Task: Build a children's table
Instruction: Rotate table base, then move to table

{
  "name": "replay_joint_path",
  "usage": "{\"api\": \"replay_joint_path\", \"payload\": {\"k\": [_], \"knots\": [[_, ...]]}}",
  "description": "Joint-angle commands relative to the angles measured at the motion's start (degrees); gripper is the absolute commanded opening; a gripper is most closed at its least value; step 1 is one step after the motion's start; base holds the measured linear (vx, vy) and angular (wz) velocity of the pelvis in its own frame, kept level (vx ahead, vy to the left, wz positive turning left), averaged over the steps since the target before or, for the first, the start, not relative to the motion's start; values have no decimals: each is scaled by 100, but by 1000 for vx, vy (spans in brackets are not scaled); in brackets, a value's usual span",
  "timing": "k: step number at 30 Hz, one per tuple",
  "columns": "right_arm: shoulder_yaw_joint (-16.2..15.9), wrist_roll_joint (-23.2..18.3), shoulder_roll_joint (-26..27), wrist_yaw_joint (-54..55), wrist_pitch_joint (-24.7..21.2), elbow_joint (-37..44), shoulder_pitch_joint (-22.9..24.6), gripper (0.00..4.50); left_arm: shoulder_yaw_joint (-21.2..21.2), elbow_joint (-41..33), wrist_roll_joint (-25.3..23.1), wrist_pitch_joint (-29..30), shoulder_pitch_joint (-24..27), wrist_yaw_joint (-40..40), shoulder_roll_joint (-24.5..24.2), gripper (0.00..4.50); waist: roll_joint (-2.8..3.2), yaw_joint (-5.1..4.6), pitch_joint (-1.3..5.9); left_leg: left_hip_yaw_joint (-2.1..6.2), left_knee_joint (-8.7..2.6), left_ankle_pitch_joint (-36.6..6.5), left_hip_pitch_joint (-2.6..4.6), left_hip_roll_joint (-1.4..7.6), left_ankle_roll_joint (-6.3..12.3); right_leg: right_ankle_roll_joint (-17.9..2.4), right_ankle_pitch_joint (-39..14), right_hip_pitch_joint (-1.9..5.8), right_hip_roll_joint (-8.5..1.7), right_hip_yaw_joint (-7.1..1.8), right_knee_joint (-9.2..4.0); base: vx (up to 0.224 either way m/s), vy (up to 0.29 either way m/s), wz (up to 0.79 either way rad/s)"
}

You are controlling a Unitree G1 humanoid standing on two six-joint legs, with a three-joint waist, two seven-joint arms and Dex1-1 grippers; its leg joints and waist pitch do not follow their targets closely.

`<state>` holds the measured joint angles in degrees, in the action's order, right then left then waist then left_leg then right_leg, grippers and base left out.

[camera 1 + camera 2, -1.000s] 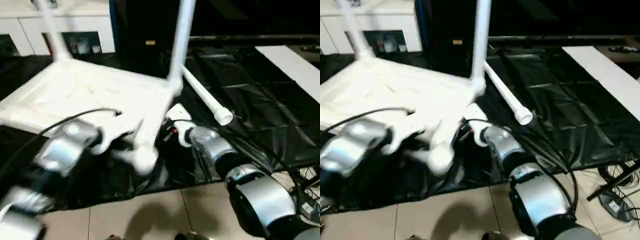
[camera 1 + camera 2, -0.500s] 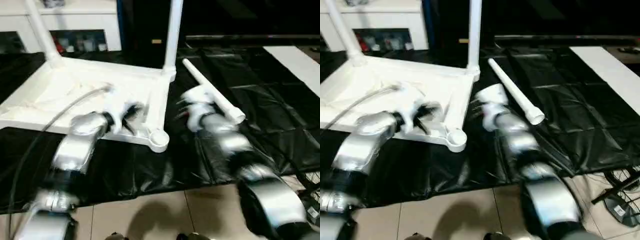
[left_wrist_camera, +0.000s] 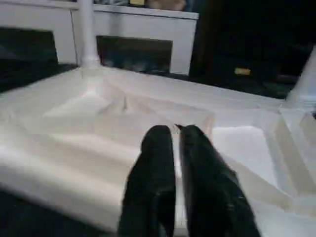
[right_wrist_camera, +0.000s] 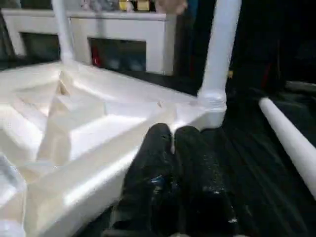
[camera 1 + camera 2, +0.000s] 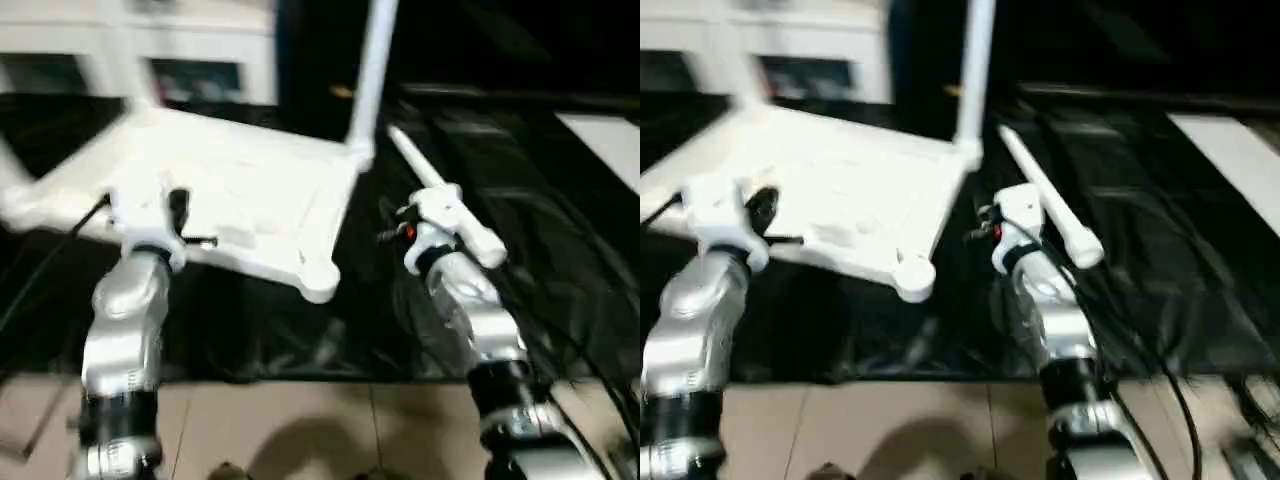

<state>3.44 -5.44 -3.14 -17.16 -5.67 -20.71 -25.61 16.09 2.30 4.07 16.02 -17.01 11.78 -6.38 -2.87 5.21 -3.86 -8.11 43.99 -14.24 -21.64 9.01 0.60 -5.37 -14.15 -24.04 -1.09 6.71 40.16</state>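
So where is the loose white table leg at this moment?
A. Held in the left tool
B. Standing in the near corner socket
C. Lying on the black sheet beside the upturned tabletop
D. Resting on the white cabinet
C: the loose leg lies flat on the black sheet beside the upturned tabletop, and the near corner socket stands empty.

I can read no text, label, brand, number or sign on anything before me; whatever marks there may be are too blurred for me to make out.
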Motion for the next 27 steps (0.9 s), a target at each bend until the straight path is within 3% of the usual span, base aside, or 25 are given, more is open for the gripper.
{"api": "replay_joint_path", "payload": {"k": [1,2,3,4,5,6,7,8,9,10,11,12,13,14,15,16,17,18,20,22,23,24,25,26,27], "knots": [[1,-71,34,55,-246,234,47,62,-172,-282,61,143,62,-4,-72,77,-52,218,389,5,-554,-695,-50,-136,349,2255,-3324,494,-893,-1095,-1166,-5,-213,40],[-32,-47,25,64,-272,314,83,73,-267,-365,4,95,128,-55,-102,82,67,251,440,74,-765,-446,123,-2,412,2141,-2591,482,-826,-1033,-1167,-5,-213,40],[-47,-37,22,62,-293,372,105,79,-301,-413,-28,57,159,-89,-99,86,133,130,502,380,-1016,205,264,479,715,1760,-767,392,-596,-699,-926,-26,-177,25],[-55,-65,26,23,-302,428,117,83,-308,-442,-44,41,171,-100,-88,96,184,116,547,544,-1080,674,440,1049,1235,1003,43,237,-835,-623,-773,-33,-141,10],[-49,-68,31,39,-328,475,128,92,-308,-460,-51,46,177,-108,-78,110,165,91,493,484,-1069,619,449,1086,1291,625,-8,144,-954,-690,-763,-33,-141,10],[-35,-206,40,-47,-420,601,132,105,-308,-500,-106,114,191,-110,-77,122,34,149,402,92,-939,-67,242,428,753,572,-981,321,-945,-782,-1098,-38,-156,22],[-51,-202,28,-52,-457,634,135,115,-300,-502,-128,112,193,-125,-72,126,-41,280,289,-182,-672,-578,245,-236,400,1995,-3248,357,-653,-789,-1445,-45,-152,22],[-121,-171,-31,-52,-620,784,165,124,-269,-523,-195,95,212,-194,-46,133,-75,265,262,-251,-724,-506,182,-328,455,2805,-3821,360,-348,-681,-1622,-45,-152,22],[-254,21,-147,-55,-666,866,189,124,-316,-507,-230,18,243,-120,-102,133,-47,260,263,-223,-805,-453,169,-289,511,3121,-3536,404,-191,-465,-1744,-52,-109,11],[-344,156,-226,-60,-683,915,205,147,-355,-493,-245,-38,265,-60,-148,164,218,257,394,-10,-1116,-450,318,275,699,3144,-2323,499,-88,-104,-1832,-52,-56,0],[-373,208,-260,-58,-700,939,208,147,-353,-500,-232,-58,279,-45,-156,164,366,254,480,452,-1362,-376,372,1253,1091,2488,-1446,608,-436,-80,-1286,-52,-56,0],[-321,187,-295,-36,-864,1019,196,156,-291,-555,-126,13,302,-83,-146,172,344,250,489,649,-1495,-273,491,2080,1075,851,46,294,-1191,-740,-132,-5,-67,7],[-313,182,-296,-32,-881,1027,195,165,-288,-560,-117,19,304,-87,-146,173,213,176,310,-214,-1216,-836,575,802,644,355,486,-155,-883,-807,-397,35,-56,13],[-277,162,-304,-17,-961,1062,189,176,-280,-586,-71,48,312,-105,-154,188,-74,161,344,-311,-926,-1098,404,226,172,883,-134,61,-730,-936,-749,35,-56,13],[-232,181,-344,5,-1050,1039,174,189,-290,-609,-18,76,341,-110,-207,207,7,298,329,-124,-1006,-735,150,282,-360,930,-2063,297,-1057,-954,-953,0,0,0],[-184,171,-338,50,-1062,986,154,198,-291,-612,-7,79,350,-110,-231,217,33,288,327,-83,-1128,-847,214,303,-655,1029,-3479,277,-886,-851,-985,-71,15,-4],[-129,211,-316,233,-1080,935,132,203,-290,-621,-3,109,352,-108,-248,219,58,264,328,-76,-1199,-1055,254,309,-753,984,-3700,267,-821,-814,-987,-71,15,-4],[-83,164,-284,328,-1154,921,121,209,-290,-625,1,125,347,-97,-252,223,97,160,322,-87,-1354,-1853,455,330,-875,622,-3362,212,-601,-646,-999,0,0,0],[-41,-17,-234,253,-1304,955,132,233,-281,-619,7,142,331,-99,-250,251,133,86,309,-70,-1444,-2370,528,342,-806,323,-3056,303,-507,-519,-1020,0,0,0],[-88,-17,-268,279,-1377,985,141,244,-281,-629,-21,164,326,-94,-247,264,201,-116,188,-42,-1505,-3464,859,389,-599,-12,-3130,274,-384,-213,-1235,-15,64,-7],[-116,0,-284,266,-1392,977,140,252,-284,-628,-22,168,326,-88,-250,269,235,-153,172,-9,-1528,-3719,916,420,-576,19,-3082,293,-374,-138,-1255,-11,71,-10],[-116,-4,-258,260,-1434,982,145,262,-310,-623,0,169,327,-69,-276,279,249,-232,176,44,-1612,-4024,885,492,-536,63,-2800,437,-418,-47,-1203,14,82,-19],[-107,-12,-247,268,-1437,983,145,272,-313,-622,2,170,327,-67,-279,291,274,-277,193,90,-1723,-4177,793,547,-512,89,-2509,604,-468,-61,-1067,50,68,-24],[-81,-32,-220,289,-1444,988,146,272,-320,-619,7,170,326,-60,-285,291,286,-310,216,93,-1742,-4147,782,538,-504,50,-2396,645,-505,-99,-1044,50,68,-24],[-91,-41,-195,276,-1486,1014,147,284,-340,-633,33,205,337,-30,-305,301,309,-389,264,-29,-1645,-3895,1060,507,-580,-131,-2500,467,-504,-224,-1169,48,40,-26]]}}
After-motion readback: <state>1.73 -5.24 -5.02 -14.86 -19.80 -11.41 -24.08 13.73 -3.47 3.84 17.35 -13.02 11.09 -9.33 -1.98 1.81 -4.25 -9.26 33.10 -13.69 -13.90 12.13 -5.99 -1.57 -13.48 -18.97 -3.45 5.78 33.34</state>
